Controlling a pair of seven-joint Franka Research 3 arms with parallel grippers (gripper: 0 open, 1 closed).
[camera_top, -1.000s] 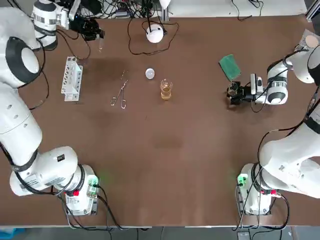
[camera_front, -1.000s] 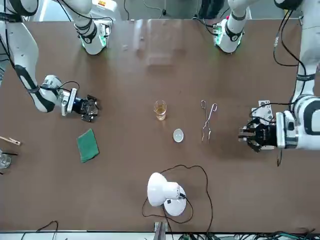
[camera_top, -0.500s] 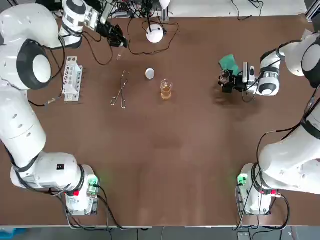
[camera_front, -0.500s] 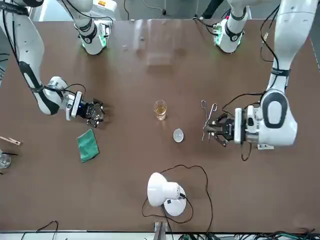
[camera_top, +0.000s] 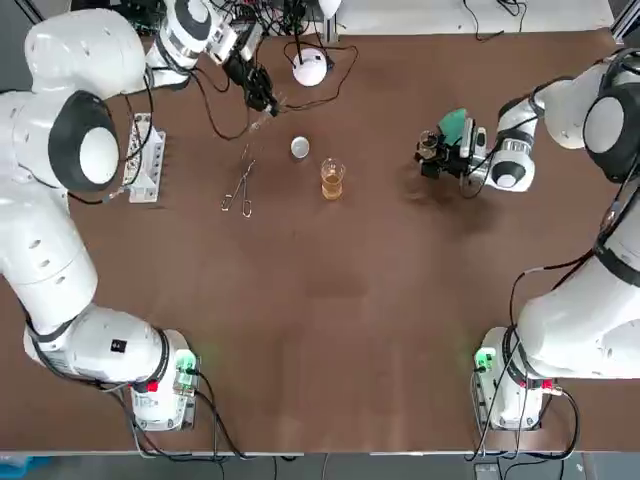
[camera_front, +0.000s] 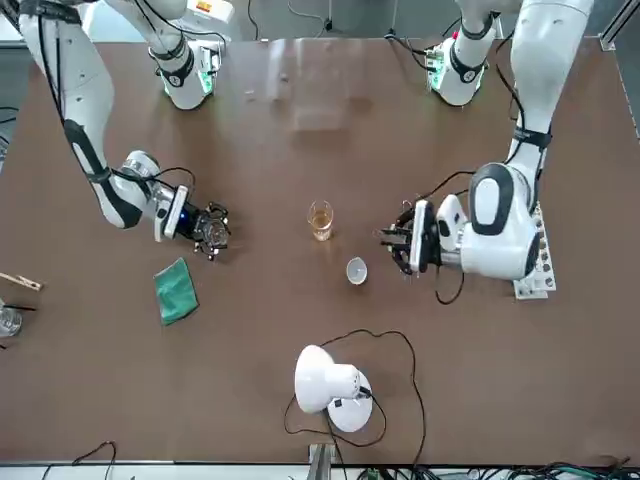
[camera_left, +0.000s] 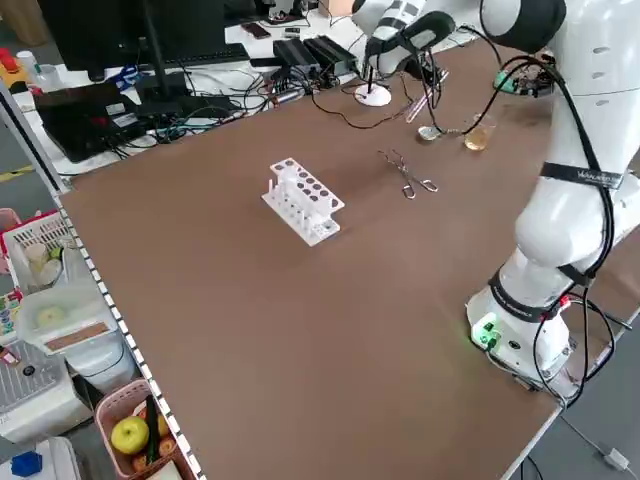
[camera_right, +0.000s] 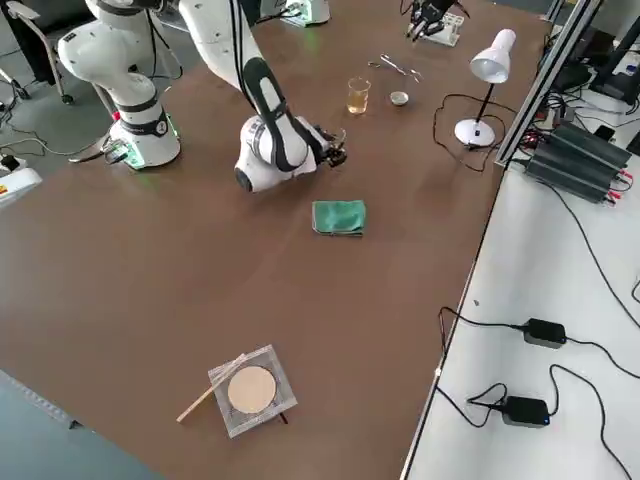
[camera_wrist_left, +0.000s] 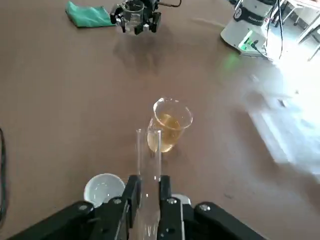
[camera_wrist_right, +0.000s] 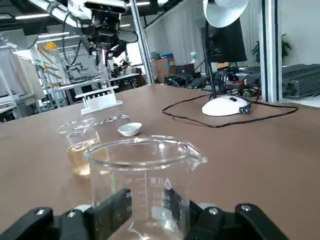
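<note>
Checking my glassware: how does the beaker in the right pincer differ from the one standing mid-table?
The gripped beaker is empty; the mid-table beaker holds amber liquid. The gripped beaker sits clamped in the right pincer; the mid-table beaker stands free. Both are clear glass.

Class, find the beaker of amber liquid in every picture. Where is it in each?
Top view: beaker of amber liquid, just above centre.
Front view: centre.
Left side view: upper right.
Right side view: top, mid-width.
Left wrist view: beyond the test tube that the left gripper holds.
Right wrist view: beyond the empty beaker that the right gripper holds.
Shared landmark: the small white dish beside it.
</note>
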